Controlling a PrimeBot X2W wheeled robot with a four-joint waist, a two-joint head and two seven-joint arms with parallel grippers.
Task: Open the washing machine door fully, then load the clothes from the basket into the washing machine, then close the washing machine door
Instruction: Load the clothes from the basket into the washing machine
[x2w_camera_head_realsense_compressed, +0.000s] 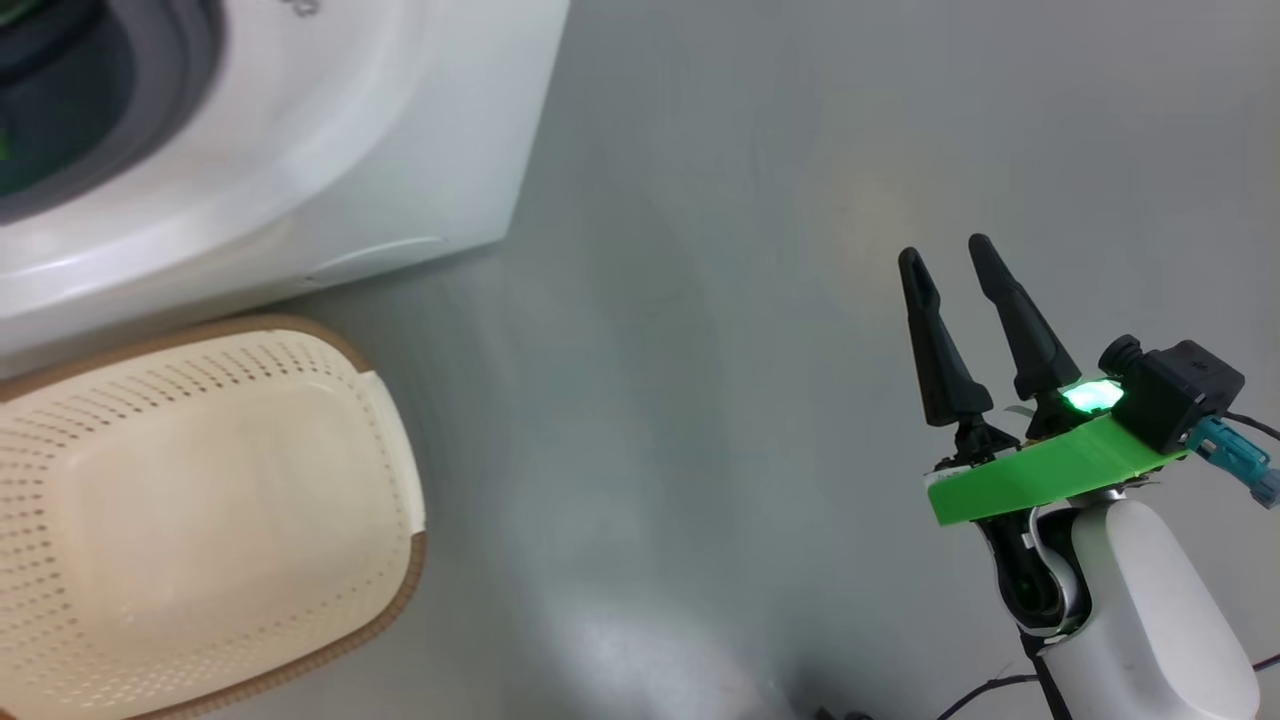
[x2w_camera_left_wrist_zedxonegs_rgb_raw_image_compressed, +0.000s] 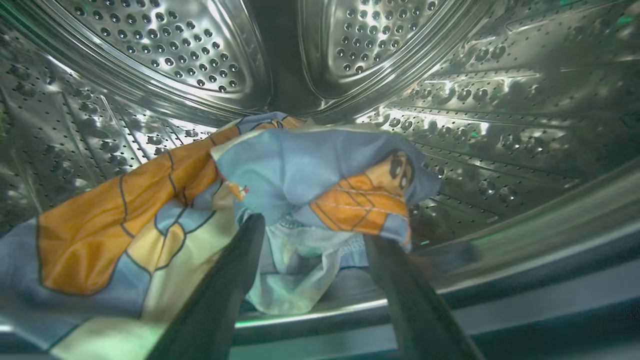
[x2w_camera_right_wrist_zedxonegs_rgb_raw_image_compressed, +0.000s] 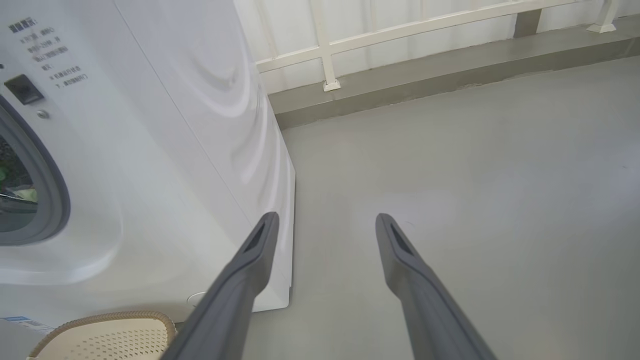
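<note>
Grey floor (x2w_camera_head_realsense_compressed: 750, 300) beside washing machine (x2w_camera_head_realsense_compressed: 380, 130). Clothes (x2w_camera_left_wrist_zedxonegs_rgb_raw_image_compressed: 300, 165) lie in steel drum (x2w_camera_left_wrist_zedxonegs_rgb_raw_image_compressed: 165, 50). Left gripper (x2w_camera_left_wrist_zedxonegs_rgb_raw_image_compressed: 312, 230) jaws apart, holding nothing. Right gripper (x2w_camera_head_realsense_compressed: 943, 250) jaws apart over floor. Basket (x2w_camera_head_realsense_compressed: 220, 500) looks bare. Loading seems done. Next: pull left arm out, shut door.

The clothes (x2w_camera_left_wrist_zedxonegs_rgb_raw_image_compressed: 300, 170) lie in the washing machine (x2w_camera_head_realsense_compressed: 380, 130) (the basket (x2w_camera_head_realsense_compressed: 40, 520) before it).

Smooth grey floor (x2w_camera_right_wrist_zedxonegs_rgb_raw_image_compressed: 475, 165) extends beneath and ahead of the right pincer (x2w_camera_right_wrist_zedxonegs_rgb_raw_image_compressed: 325, 220). Beyond its tips, a raised grey kerb (x2w_camera_right_wrist_zedxonegs_rgb_raw_image_compressed: 425, 75) carries a white railing (x2w_camera_right_wrist_zedxonegs_rgb_raw_image_compressed: 324, 50) before a pale wall (x2w_camera_right_wrist_zedxonegs_rgb_raw_image_compressed: 380, 55).
</note>
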